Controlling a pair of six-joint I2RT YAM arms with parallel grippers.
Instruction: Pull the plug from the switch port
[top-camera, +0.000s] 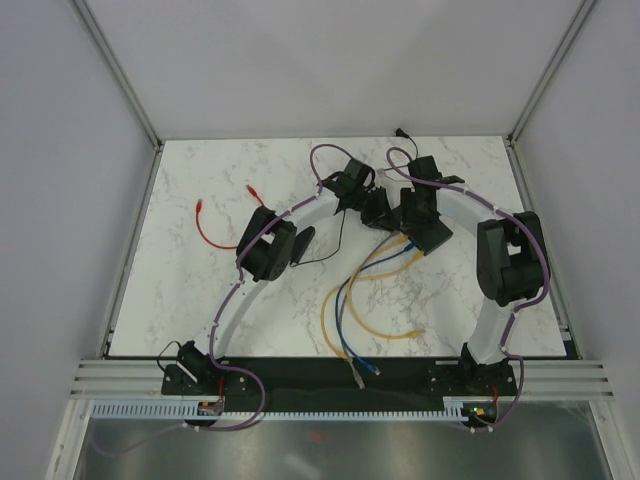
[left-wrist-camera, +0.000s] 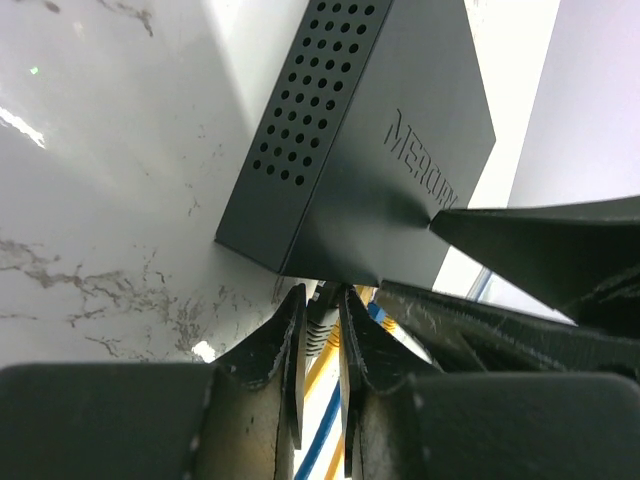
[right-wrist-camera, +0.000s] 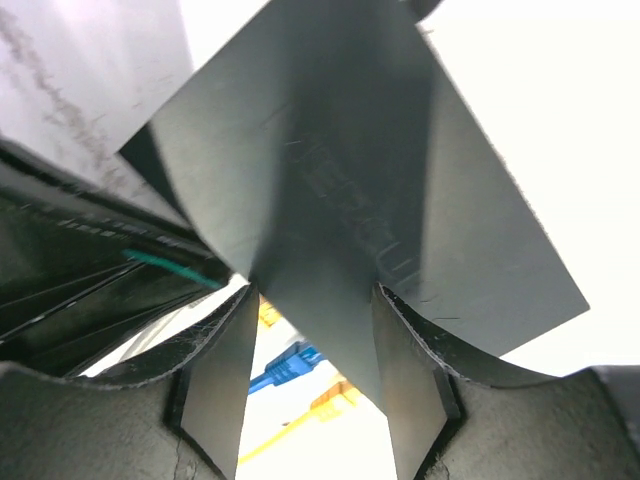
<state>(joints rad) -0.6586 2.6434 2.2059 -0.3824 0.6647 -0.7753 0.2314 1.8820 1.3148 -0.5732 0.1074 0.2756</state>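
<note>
The switch (left-wrist-camera: 380, 150) is a flat black box with vent holes and raised lettering, right of the centre of the table (top-camera: 430, 236). My left gripper (left-wrist-camera: 320, 300) is shut on a grey plug (left-wrist-camera: 322, 322) that sits at the switch's socket edge. My right gripper (right-wrist-camera: 315, 310) is part open across the flat body of the switch (right-wrist-camera: 350, 180). One of its fingers (left-wrist-camera: 540, 240) shows at the right of the left wrist view. In the top view the left gripper (top-camera: 385, 213) and right gripper (top-camera: 415, 212) meet at the switch.
Yellow cables (top-camera: 385, 325) and a blue cable (top-camera: 350, 330) run from the switch toward the near edge. A blue plug (right-wrist-camera: 285, 368) and a yellow plug (right-wrist-camera: 335, 398) hang below it. A red cable (top-camera: 215, 235) lies left. A black power brick (top-camera: 303, 245) lies by the left arm.
</note>
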